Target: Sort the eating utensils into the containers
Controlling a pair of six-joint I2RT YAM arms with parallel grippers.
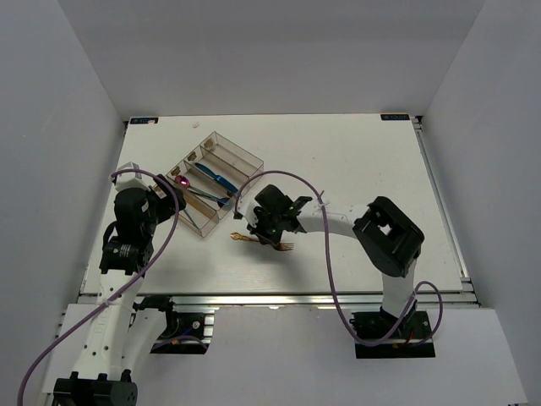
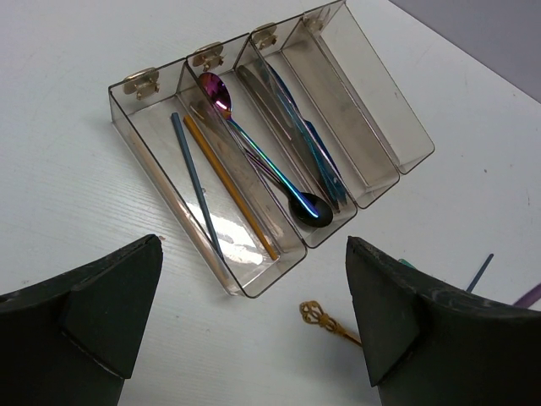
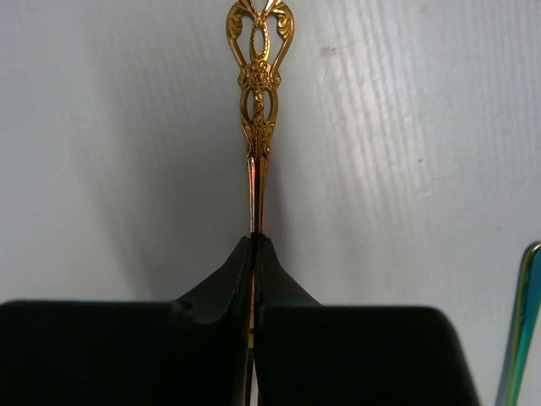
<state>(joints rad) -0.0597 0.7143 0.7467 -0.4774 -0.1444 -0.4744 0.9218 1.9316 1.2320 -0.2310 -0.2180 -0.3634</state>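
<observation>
Jaws: right gripper [image 3: 255, 241] pinched on gold fork [image 3: 258, 127] mid-handle, likely so it lifts level | left gripper [image 2: 254, 292] wide apart, holding nothing, above tray [image 2: 406, 127] | fork: just outside tray's near end | next: release it on the table

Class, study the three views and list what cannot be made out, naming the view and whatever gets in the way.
- Right wrist: tines of the gold fork, hidden behind the shut right pincer.
- Right wrist: an iridescent utensil, cut off by the right edge; type unclear.
- Left wrist: a thin blue piece, running behind the left pincer.
- Top external: utensils in the tray, too small to identify.
</observation>
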